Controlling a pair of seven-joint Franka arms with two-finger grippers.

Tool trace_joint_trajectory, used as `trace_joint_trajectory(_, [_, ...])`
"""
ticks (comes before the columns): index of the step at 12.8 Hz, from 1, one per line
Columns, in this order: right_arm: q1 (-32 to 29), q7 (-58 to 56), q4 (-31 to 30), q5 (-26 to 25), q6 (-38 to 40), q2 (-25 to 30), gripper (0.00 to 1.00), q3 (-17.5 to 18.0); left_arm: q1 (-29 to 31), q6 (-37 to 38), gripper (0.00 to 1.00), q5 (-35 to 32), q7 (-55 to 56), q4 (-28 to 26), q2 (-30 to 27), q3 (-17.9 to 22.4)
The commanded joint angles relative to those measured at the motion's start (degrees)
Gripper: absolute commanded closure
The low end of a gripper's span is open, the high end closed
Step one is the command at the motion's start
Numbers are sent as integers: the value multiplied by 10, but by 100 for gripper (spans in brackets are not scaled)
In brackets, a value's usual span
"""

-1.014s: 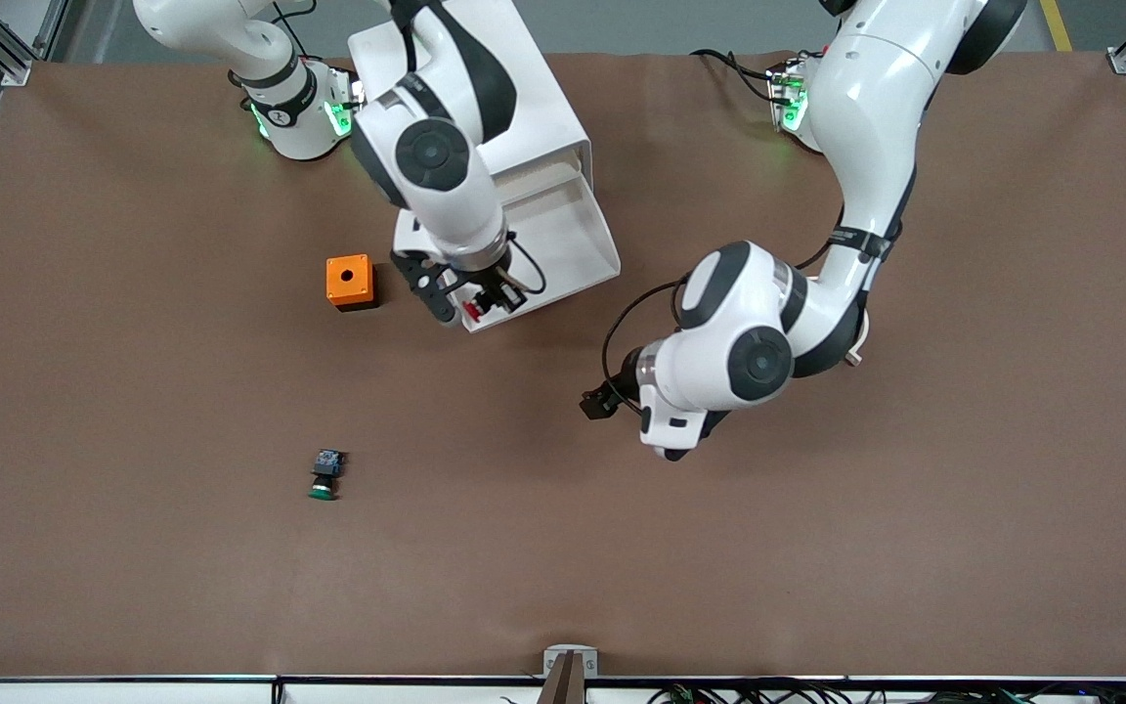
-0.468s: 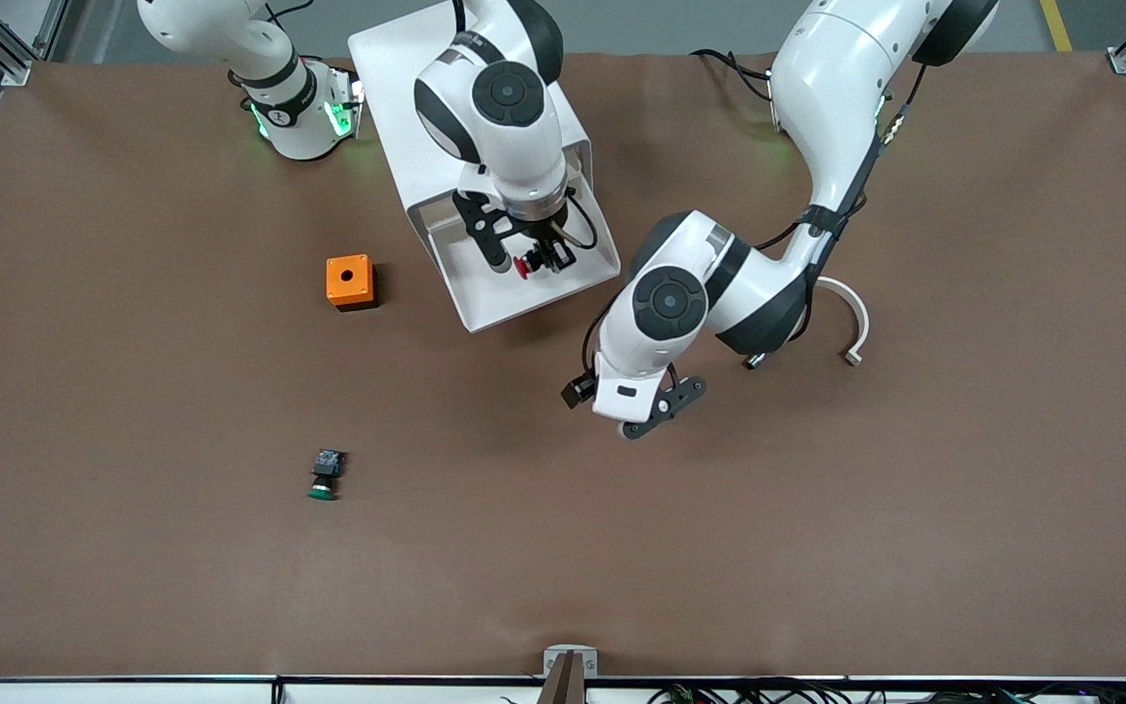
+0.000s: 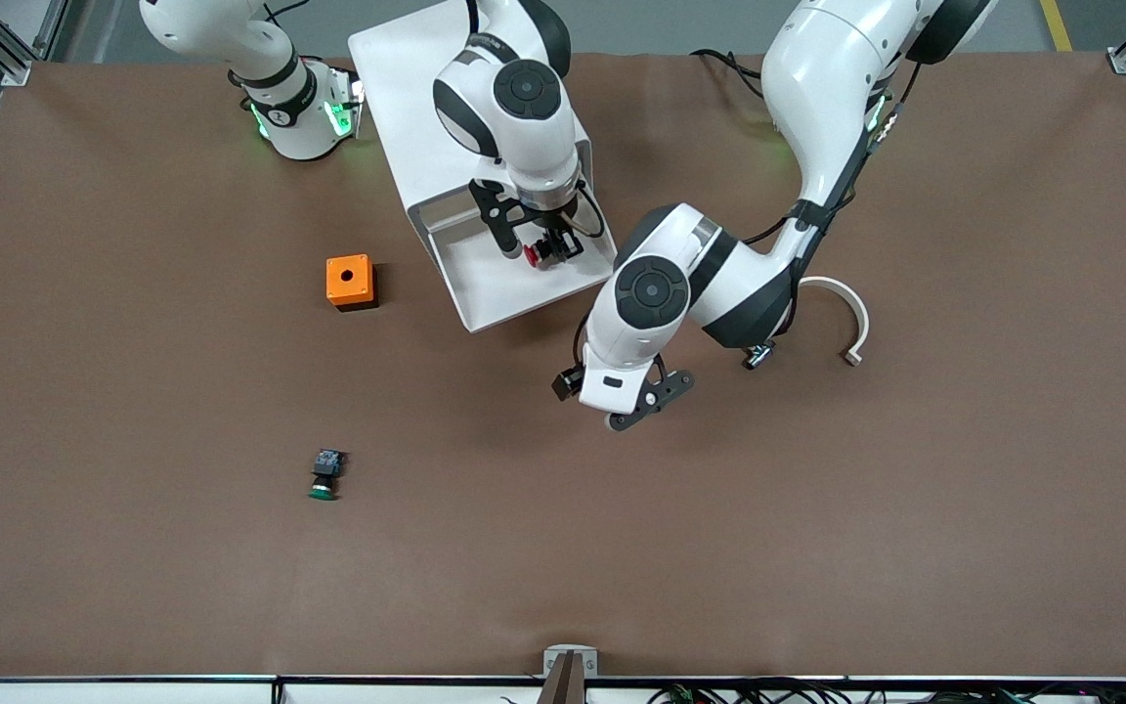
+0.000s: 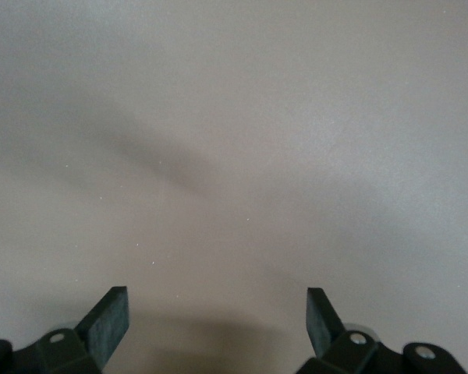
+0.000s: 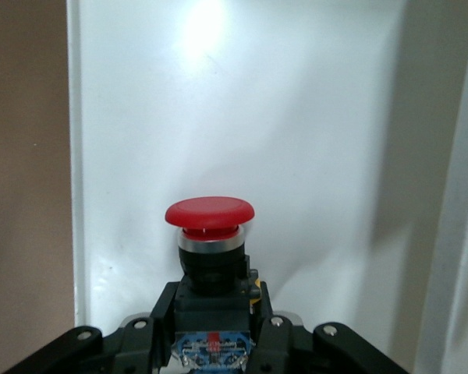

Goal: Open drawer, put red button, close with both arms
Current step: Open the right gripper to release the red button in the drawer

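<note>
Cabinet at the robots' edge of table, drawer pulled out beneath right gripper, presumably left open to take the part; right gripper clamped on red button by its black body, red cap jutting past fingertips over the white drawer floor, not yet released, likely about to be set down; left gripper over bare table near drawer's front, fingers spread wide, nothing between them, probably waiting to help close; orange box and green button on the table, well clear of both pairs of fingers.
</note>
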State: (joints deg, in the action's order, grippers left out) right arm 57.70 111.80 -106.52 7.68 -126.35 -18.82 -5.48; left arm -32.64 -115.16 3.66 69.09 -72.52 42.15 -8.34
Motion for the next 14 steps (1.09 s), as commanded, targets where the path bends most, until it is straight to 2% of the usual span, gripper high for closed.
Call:
trace_joint_trajectory(1, [8,17,-9,4,-7,2,99,-7,-3,-9,0,-13,24,-18,-11,3])
trace_joint_trajectory(2, [8,23,-8,4,-7,2,82,-7,-3,-9,0,-13,24,-18,-11,3])
trace_joint_trajectory(3, [7,23,-6,3,-5,1,18,-8,-3,-9,0,-12,25,-18,-11,2])
trace_joint_trajectory(4, [7,22,-3,2,-3,2,0,-8,-3,-10,0,-12,25,-18,-10,3])
trace_joint_trajectory(7, [-8,-16,31,1,15,3,0,-9,-2,-16,0,-12,25,-27,-10,2])
trace_joint_trajectory(11, [-71,-225,105,-1,164,11,0,-13,-6,-30,0,-14,25,-54,-16,3])
trace_joint_trajectory(14, [-141,-394,122,-5,231,46,0,-15,-29,-30,0,-15,31,-80,-26,3])
